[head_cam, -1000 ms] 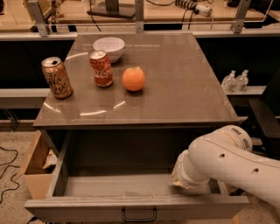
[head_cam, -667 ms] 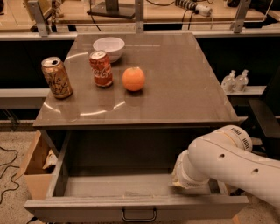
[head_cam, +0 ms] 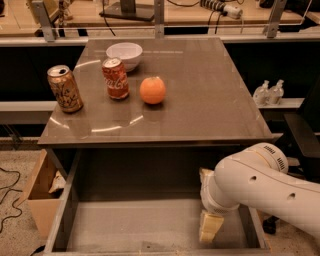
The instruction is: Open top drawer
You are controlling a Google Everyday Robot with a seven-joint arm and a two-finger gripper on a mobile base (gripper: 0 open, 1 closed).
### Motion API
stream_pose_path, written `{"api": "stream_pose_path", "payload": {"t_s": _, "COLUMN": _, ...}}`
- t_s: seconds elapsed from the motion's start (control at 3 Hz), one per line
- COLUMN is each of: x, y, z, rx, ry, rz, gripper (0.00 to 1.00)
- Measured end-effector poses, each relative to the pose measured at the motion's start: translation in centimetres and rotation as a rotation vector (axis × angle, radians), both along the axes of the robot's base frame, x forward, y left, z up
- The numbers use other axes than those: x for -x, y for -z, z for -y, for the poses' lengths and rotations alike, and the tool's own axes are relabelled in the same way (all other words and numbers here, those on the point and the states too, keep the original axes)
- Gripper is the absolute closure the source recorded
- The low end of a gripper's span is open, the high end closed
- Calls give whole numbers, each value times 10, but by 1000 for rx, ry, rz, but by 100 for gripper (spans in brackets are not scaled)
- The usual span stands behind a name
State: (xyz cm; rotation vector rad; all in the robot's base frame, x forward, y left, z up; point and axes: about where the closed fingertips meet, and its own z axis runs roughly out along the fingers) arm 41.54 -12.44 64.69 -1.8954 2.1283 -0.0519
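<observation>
Since a second ago: top drawer [head_cam: 145, 225] is out a little further, its front panel and handle now below the frame edge. Gripper [head_cam: 210, 226] sits inside the drawer by the right wall, near the front; spread or closed, cannot tell. Drawer interior is bare grey floor, with open room to the left of the arm [head_cam: 265, 185]. On the table [head_cam: 210, 100] are a white bowl [head_cam: 124, 54], red can [head_cam: 115, 78], gold can [head_cam: 65, 88] and orange [head_cam: 152, 90], all well back from the front edge.

Lab or workshop, rear workbench [head_cam: 90, 19] with power strip [head_cam: 222, 7], cardboard box [head_cam: 36, 197] on floor
</observation>
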Motion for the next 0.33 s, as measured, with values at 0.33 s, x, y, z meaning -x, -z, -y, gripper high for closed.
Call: {"api": "stream_pose_path", "payload": {"t_s": 0.33, "x": 0, "y": 0, "z": 0, "rx": 0, "ry": 0, "rz": 0, "gripper": 0}}
